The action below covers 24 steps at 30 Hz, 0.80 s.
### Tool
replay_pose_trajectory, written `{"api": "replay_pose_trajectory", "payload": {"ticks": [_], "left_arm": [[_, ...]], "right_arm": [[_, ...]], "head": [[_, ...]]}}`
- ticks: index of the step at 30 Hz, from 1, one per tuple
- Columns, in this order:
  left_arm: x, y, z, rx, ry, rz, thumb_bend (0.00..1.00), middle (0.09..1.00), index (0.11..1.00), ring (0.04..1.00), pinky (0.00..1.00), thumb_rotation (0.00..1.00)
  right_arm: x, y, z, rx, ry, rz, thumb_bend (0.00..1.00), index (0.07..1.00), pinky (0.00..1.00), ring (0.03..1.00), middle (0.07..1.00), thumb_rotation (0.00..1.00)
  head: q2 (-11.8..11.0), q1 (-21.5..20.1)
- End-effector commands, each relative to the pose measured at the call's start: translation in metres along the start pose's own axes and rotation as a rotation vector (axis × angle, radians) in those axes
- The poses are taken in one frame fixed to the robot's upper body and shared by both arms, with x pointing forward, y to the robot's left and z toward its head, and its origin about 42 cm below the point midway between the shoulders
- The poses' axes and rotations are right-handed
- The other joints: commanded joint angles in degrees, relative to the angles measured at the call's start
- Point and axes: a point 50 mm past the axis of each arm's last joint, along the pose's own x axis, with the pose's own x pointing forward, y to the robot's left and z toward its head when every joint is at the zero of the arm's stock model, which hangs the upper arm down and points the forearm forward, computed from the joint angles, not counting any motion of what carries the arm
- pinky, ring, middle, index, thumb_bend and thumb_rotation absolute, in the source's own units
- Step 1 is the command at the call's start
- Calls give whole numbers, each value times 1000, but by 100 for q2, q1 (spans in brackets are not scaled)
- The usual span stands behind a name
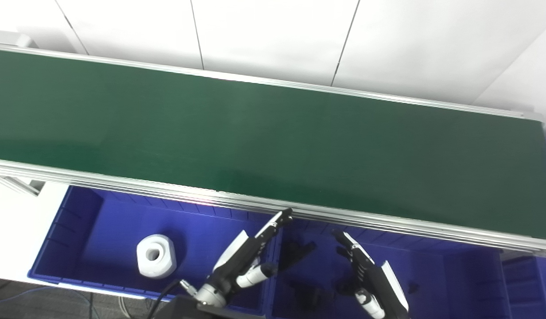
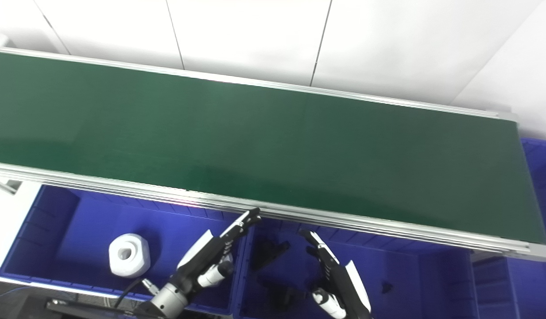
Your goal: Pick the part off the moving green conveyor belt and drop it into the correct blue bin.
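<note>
Both hands are empty with fingers apart — the left hand (image 1: 244, 257) over the left blue bin (image 1: 60, 230), the right hand (image 1: 370, 274) over the middle bin (image 1: 432, 270). A white hex part (image 1: 155, 255) already lies in the left bin; the green belt (image 1: 273, 141) carries none. The risk, I judge: a late reach misses the next moving part. No writing is readable.

You see the green conveyor belt (image 1: 264, 141) running left to right, bare — the white hexagonal part (image 1: 155, 255) with its round bore lies in the left blue bin (image 1: 78, 221), near the belt's near rail.
</note>
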Motion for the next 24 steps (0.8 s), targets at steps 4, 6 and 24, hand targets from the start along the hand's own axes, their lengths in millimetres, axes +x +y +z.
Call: {"api": "replay_pose_trajectory", "payload": {"ticks": [4,6,24], "left_arm": [[-16,26,4,3,-46,9,955,978,992,1000,1000,1000],[-19,35,4,8,-51,13,948,969,988,986,986,1000],[-15,26,10,2,-40,15,963,948,959,970,952,1000]], "right_arm": [[16,26,21,-27,-118,4,997,904,891,940,945,963],[23,34,26,-32,-130,5,985,915,905,944,948,964],[20,28,25,-2,-135,-16,976,908,906,943,948,946]], "head": [[92,-1174],[74,-1299],[115,-270]]}}
